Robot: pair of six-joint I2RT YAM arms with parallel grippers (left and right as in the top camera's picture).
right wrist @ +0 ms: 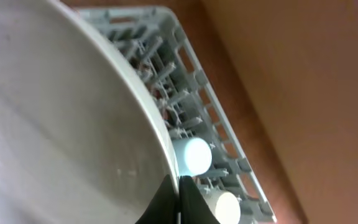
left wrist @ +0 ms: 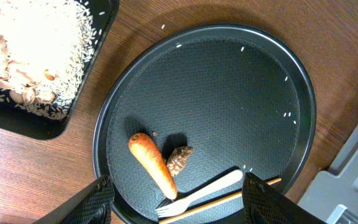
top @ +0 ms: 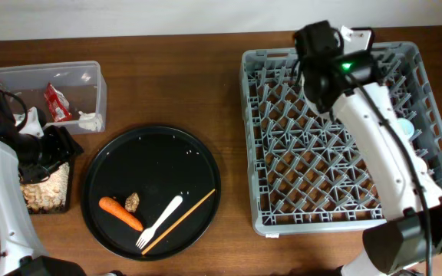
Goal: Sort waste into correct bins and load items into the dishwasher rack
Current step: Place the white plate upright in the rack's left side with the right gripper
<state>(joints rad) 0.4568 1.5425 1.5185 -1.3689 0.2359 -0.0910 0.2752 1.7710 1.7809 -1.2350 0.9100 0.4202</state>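
Note:
My right gripper is over the far side of the grey dishwasher rack. In the right wrist view its jaws are shut on the rim of the pale plate, held on edge over the rack. The light-blue cup and the white cup stand in the rack. My left gripper is open and empty near the rice tray; its wrist view shows the carrot, beige chunk, white fork and chopstick. The bowl is out of view.
The carrot, fork and chopstick lie on a large round black tray. The clear tub holds the red wrapper and the tissue. The shallow black tray holds rice.

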